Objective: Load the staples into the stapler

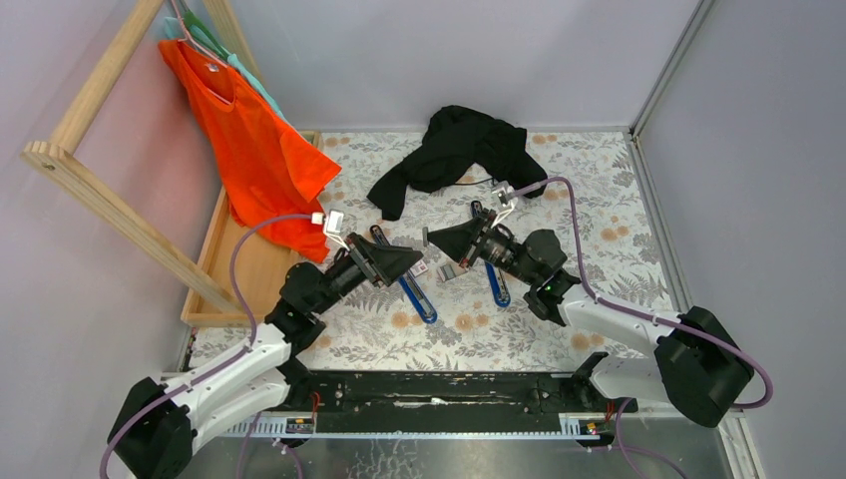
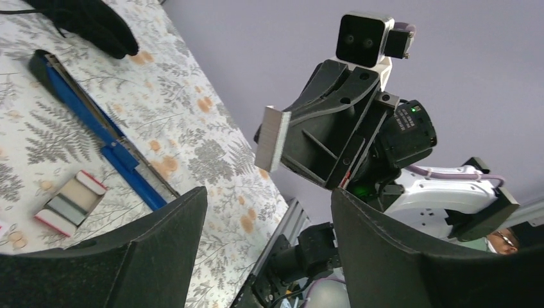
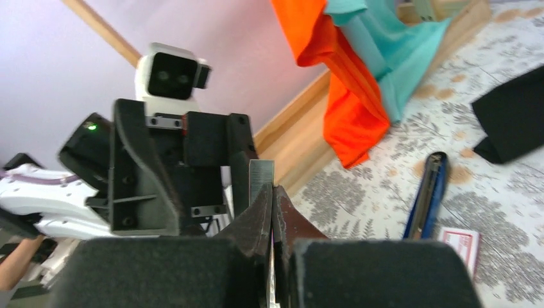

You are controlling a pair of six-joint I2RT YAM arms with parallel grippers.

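Note:
My right gripper [image 3: 272, 189] is shut on a short grey staple strip [image 3: 261, 178] and holds it upright above the table. The strip [image 2: 273, 138] also shows in the left wrist view at the tip of the right gripper [image 2: 287, 138]. My left gripper [image 2: 269, 199] is open and empty and faces the right one [image 1: 431, 238] a short way off. A blue stapler [image 1: 496, 279] lies opened out flat [image 2: 96, 125]. A second blue stapler [image 1: 416, 296] lies under the left gripper [image 1: 414, 257]. The grey staple tray [image 2: 69, 202] and the white-and-red box [image 3: 460, 247] lie on the cloth between them.
A black garment [image 1: 454, 150] lies at the back of the floral tablecloth [image 1: 599, 200]. An orange shirt [image 1: 254, 140] and a teal one hang from a wooden rack [image 1: 110, 210] at the left. Grey walls close in the back and right.

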